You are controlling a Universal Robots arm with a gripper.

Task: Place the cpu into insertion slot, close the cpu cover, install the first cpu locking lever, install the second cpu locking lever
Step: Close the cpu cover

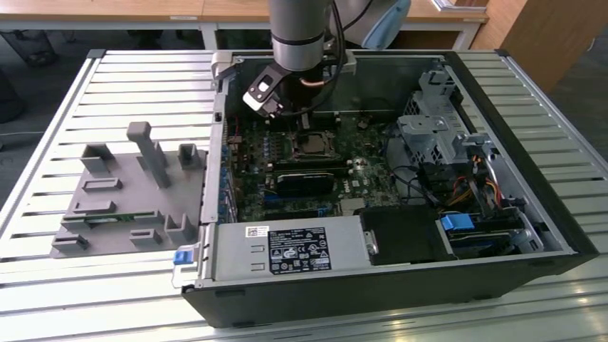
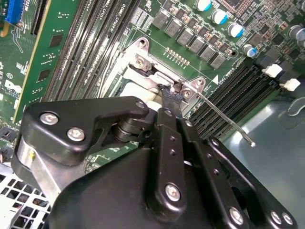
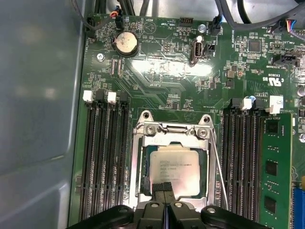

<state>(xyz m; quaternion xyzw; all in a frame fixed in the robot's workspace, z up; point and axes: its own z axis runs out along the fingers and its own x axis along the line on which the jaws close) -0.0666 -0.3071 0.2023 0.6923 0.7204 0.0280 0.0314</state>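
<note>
Framing silvery square cpu [image 3: 174,167]: metal cpu cover [image 3: 172,130]

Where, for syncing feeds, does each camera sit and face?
Exterior view: off the arm, looking down into the computer case; arm and gripper show.
First wrist view: on the arm, facing down onto the cpu; gripper tips show.
Second wrist view: on the arm, slanting along the gripper toward the insertion slot.
Both wrist views share gripper and slot.
</note>
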